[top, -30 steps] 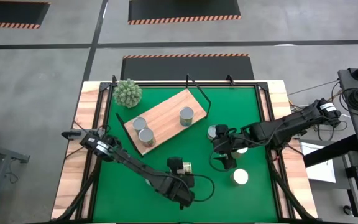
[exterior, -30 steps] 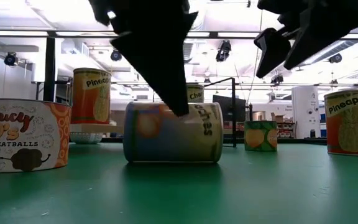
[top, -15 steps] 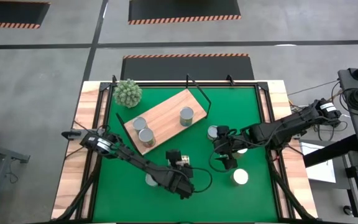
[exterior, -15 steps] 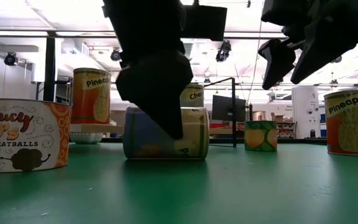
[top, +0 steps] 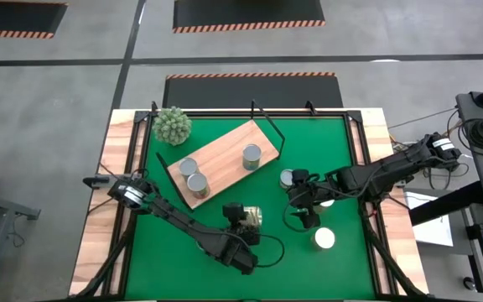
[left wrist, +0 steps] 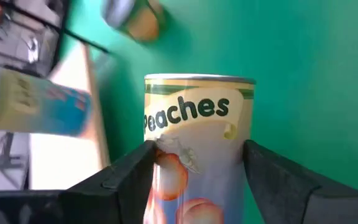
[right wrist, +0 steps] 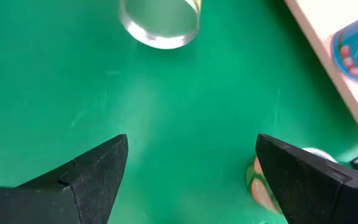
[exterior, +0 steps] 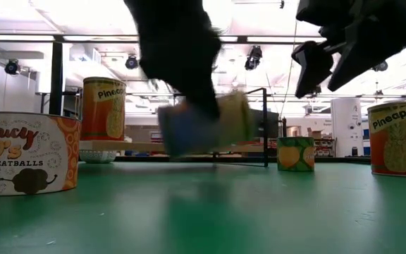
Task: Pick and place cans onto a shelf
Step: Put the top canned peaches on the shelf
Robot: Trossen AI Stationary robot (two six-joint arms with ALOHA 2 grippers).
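Observation:
My left gripper [top: 243, 220] is shut on a "Peaches" can [left wrist: 197, 124] near the middle of the green mat; in the low view the can [exterior: 204, 125] hangs tilted above the mat. My right gripper [top: 302, 198] is open and empty above the mat [right wrist: 191, 146], right of centre. The light-brown shelf [top: 220, 159] lies slantwise at the far left with three cans standing on it [top: 189, 167] [top: 196, 184] [top: 251, 155]. Loose cans stand on the mat [top: 288, 178] [top: 324, 239]. My left gripper pinches the Peaches can's curved side wall [left wrist: 157, 158] between its two fingers, one on each side. The fingers [left wrist: 272, 180] lie along the can's length, coming from the table's near side, with the silver-rimmed end [left wrist: 197, 78] pointing away. The can is lifted clear of the mat and tilted.
A spiky green ball plant [top: 173, 125] sits at the far left corner. A black wire frame [top: 267, 126] stands at the shelf's far end. In the low view a "Saucy O's" can [exterior: 27, 162] stands near left and a Pineapple can [exterior: 399, 137] at right.
My left gripper has gone a little toward the far edge and up with the Peaches can. The can first rolled on the mat, lying on its side, and now hangs tilted, lifted clear of the mat.

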